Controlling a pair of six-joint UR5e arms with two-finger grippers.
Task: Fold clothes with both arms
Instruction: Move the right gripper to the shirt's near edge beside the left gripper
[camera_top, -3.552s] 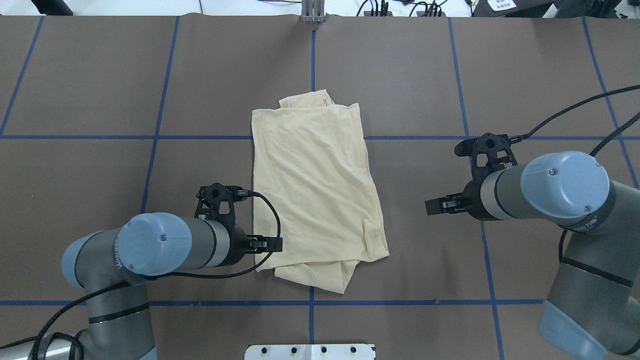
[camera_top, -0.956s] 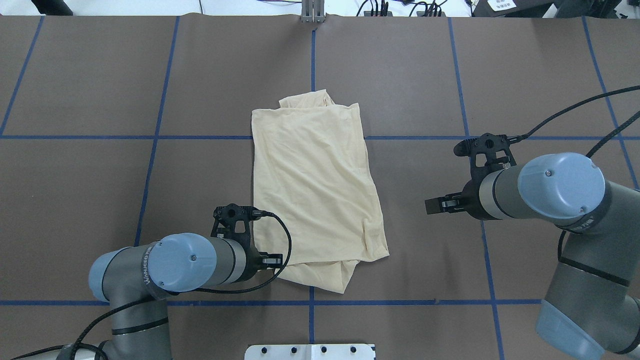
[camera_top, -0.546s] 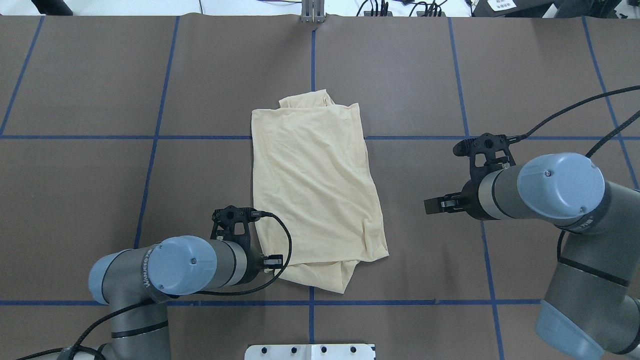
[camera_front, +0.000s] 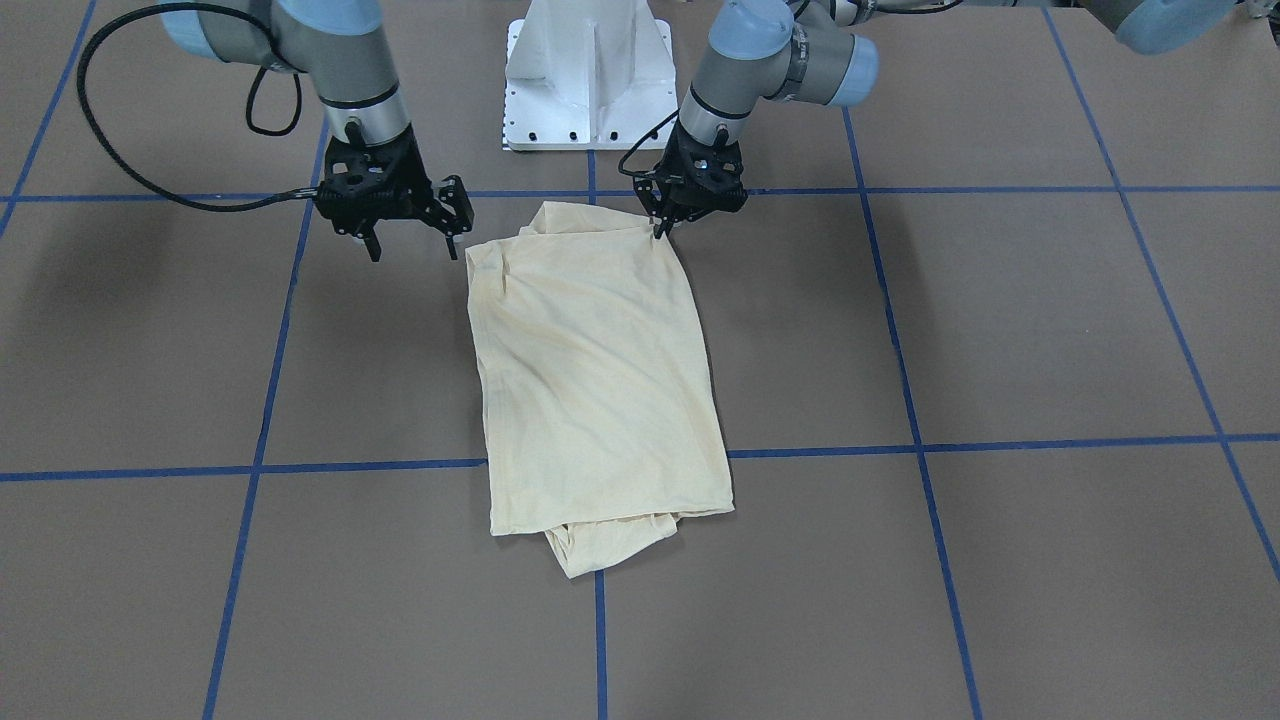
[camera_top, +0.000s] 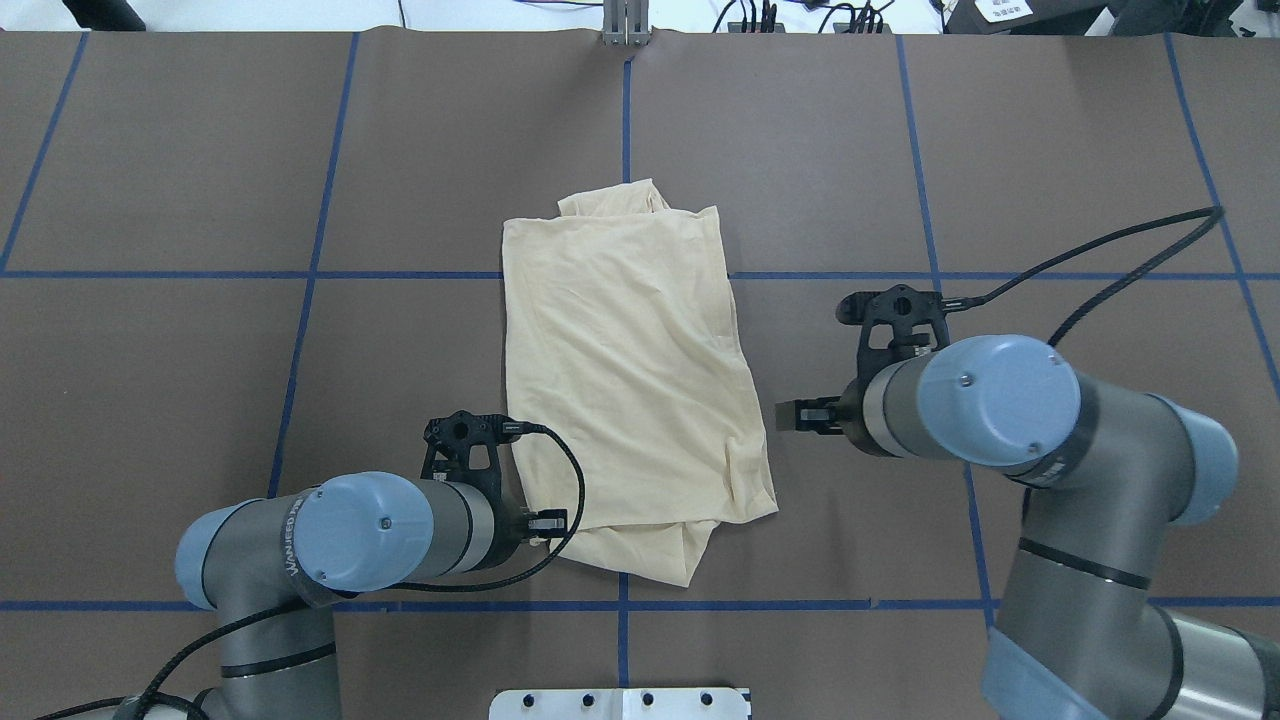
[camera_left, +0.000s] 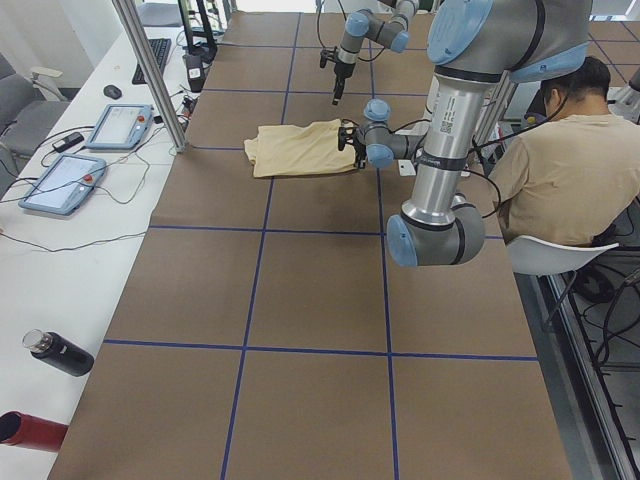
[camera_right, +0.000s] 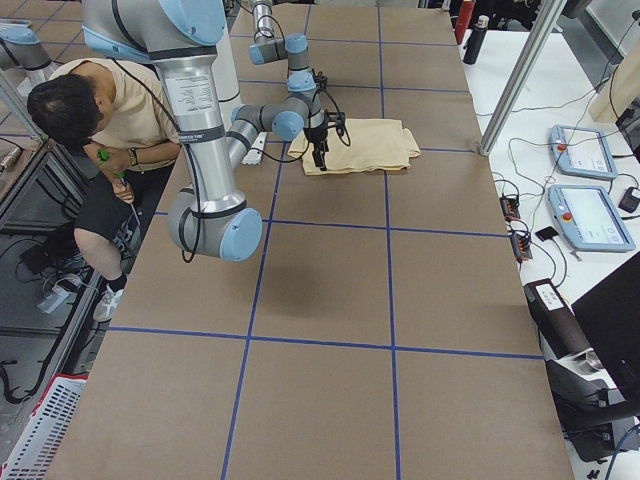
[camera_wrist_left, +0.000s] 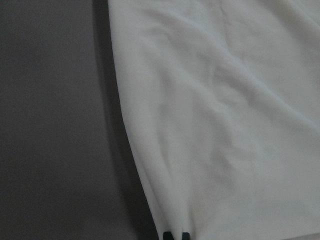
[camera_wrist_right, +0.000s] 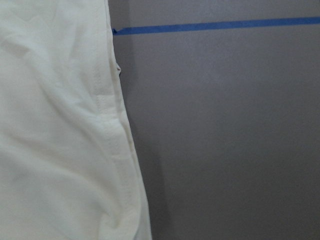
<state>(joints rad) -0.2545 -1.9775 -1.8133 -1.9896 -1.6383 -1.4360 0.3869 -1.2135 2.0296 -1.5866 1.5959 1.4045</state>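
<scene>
The clothes are one pale cream-yellow shirt, lying folded into a long strip in the middle of the brown table. My left gripper is at the strip's near left corner, shut on the shirt's edge. In the left wrist view its dark fingertips sit close together on the cloth. My right gripper hangs open just off the shirt's right side, apart from it. The right wrist view shows the stitched hem and bare table; no fingers show there.
Blue tape lines divide the table into squares. The white pedestal base stands at the robot's edge. A seated person is beside the robot. Control tablets and a black bottle lie on a white side table.
My right arm has swung in toward the shirt's right side, its gripper still open. My left gripper moved to the near left corner earlier and has since come down and closed on the shirt.
</scene>
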